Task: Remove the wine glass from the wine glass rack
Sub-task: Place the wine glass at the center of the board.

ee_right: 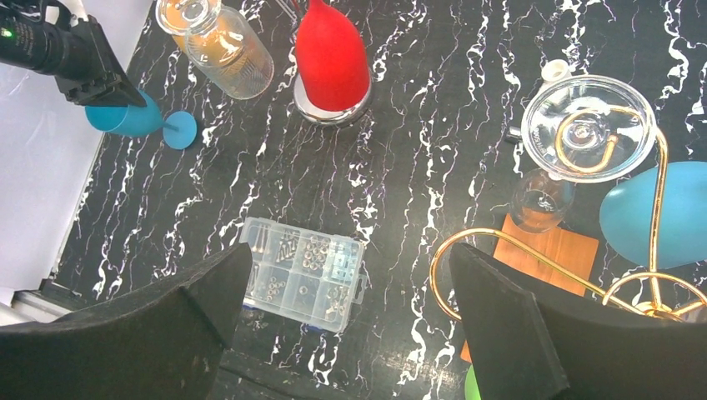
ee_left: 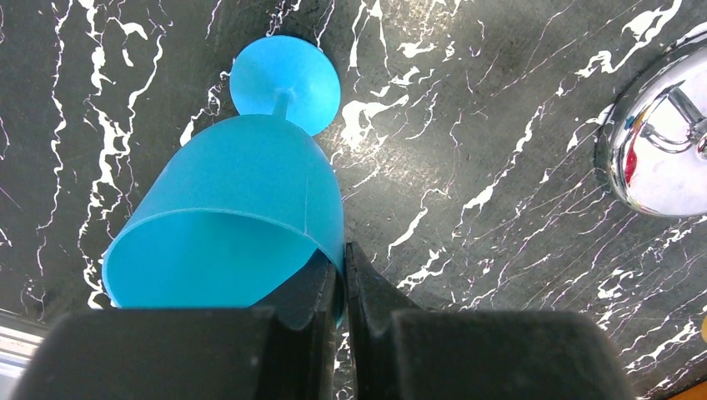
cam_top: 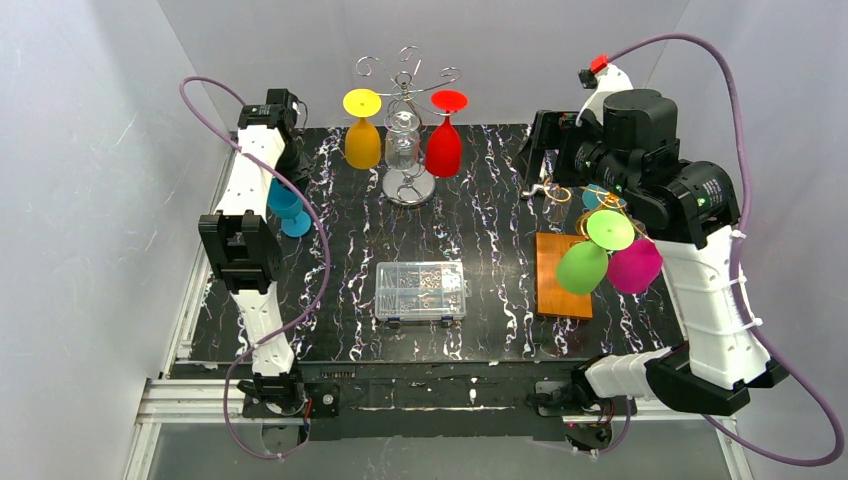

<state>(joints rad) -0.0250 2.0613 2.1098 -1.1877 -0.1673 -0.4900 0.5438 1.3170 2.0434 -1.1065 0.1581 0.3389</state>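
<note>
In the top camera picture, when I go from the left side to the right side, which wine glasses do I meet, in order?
blue wine glass → yellow wine glass → clear wine glass → red wine glass → green wine glass → magenta wine glass. Those partly hidden behind the right arm are left out.

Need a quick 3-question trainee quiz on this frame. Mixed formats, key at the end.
1. True or false: the left gripper is clamped on the rim of the blue wine glass.
2. Which of these hangs on the silver rack? A green glass. B red glass. C pink glass.
3. Fill in: the right gripper has its jaws ___ and holds nothing.

Key: 1 true; 2 B; 3 open.
</note>
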